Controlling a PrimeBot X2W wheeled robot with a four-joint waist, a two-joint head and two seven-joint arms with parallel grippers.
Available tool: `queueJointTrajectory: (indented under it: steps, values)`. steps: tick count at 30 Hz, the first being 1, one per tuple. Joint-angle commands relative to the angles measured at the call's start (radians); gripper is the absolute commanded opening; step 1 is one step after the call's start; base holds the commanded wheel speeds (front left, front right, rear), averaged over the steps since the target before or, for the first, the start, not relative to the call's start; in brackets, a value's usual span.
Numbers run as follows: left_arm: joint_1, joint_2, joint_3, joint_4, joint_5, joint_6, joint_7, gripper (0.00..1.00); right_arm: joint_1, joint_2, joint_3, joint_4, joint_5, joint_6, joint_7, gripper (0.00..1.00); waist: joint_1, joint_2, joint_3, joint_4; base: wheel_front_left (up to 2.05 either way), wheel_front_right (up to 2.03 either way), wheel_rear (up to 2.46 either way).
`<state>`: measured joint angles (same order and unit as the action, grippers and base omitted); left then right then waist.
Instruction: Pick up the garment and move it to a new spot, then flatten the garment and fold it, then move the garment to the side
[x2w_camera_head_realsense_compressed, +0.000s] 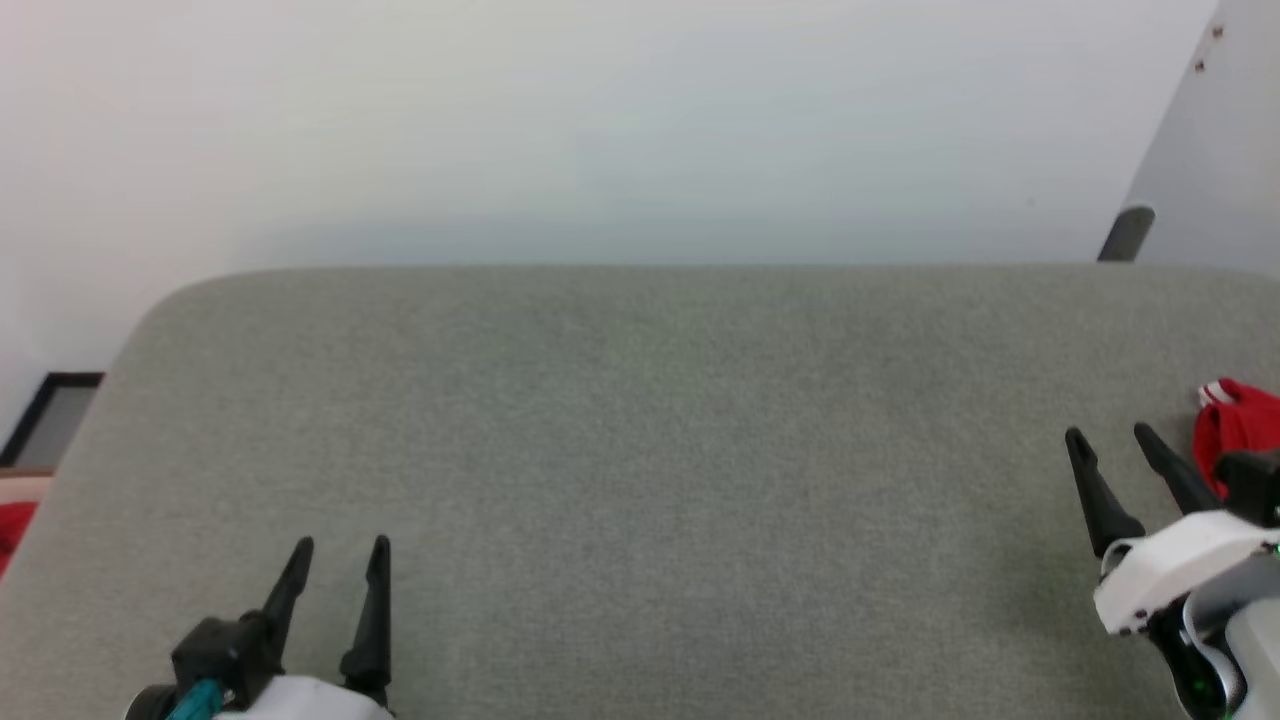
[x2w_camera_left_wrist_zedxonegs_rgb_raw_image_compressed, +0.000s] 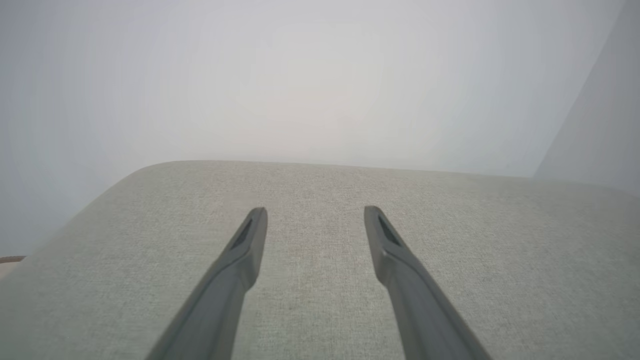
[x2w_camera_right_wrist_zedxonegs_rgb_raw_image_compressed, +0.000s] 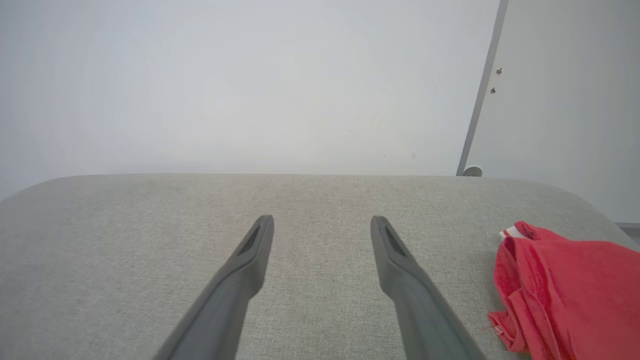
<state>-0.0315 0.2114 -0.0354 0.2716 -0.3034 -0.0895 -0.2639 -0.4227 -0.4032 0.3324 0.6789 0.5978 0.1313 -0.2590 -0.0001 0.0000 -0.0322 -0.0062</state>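
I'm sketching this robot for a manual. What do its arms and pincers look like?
The left pincer has two long, black, tapering fingers on a black base, with a teal part at a white wrist. The right pincer matches, on a white wrist shell with green lights. Each fingertip has a narrow slot.

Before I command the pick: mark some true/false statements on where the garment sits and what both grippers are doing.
1. The garment lies bunched on the grey surface. True.
2. The right gripper is shut on the garment. False: its jaws stand open and empty, with the garment apart on its right.
3. The left gripper is open and holds nothing. True.
4. The garment is spread flat in the middle of the surface. False: it is crumpled near the surface's right edge.
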Motion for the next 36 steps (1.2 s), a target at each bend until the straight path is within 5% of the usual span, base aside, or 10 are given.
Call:
queueJointTrajectory:
  steps: [1, 14, 27, 36]
  values:
    - [0.028, -0.005, 0.011, -0.013, 0.013, -0.008, 0.001, 1.00, 0.037, 0.004, -0.020, -0.021, -0.014, -0.001, -0.005, 1.00, 0.0001, 0.0000, -0.041, 0.027, 0.00, 0.00, 0.00]
    - [0.146, -0.032, 0.042, -0.081, 0.059, -0.024, 0.001, 1.00, 0.284, 0.024, -0.189, -0.222, -0.099, -0.001, -0.006, 1.00, 0.0001, 0.0000, -0.088, 0.041, 0.00, 0.00, 0.00]
    - [0.268, -0.028, 0.053, -0.171, 0.061, -0.015, 0.001, 1.00, 0.530, 0.135, -0.378, -0.482, -0.180, -0.001, 0.105, 1.00, 0.0001, 0.0000, -0.096, 0.054, 0.00, 0.00, 0.00]
    - [0.274, -0.024, 0.050, -0.190, 0.058, -0.008, 0.001, 1.00, 0.575, 0.169, -0.420, -0.573, -0.212, -0.001, 0.160, 1.00, 0.0001, 0.0000, -0.093, 0.049, 0.00, 0.00, 0.00]
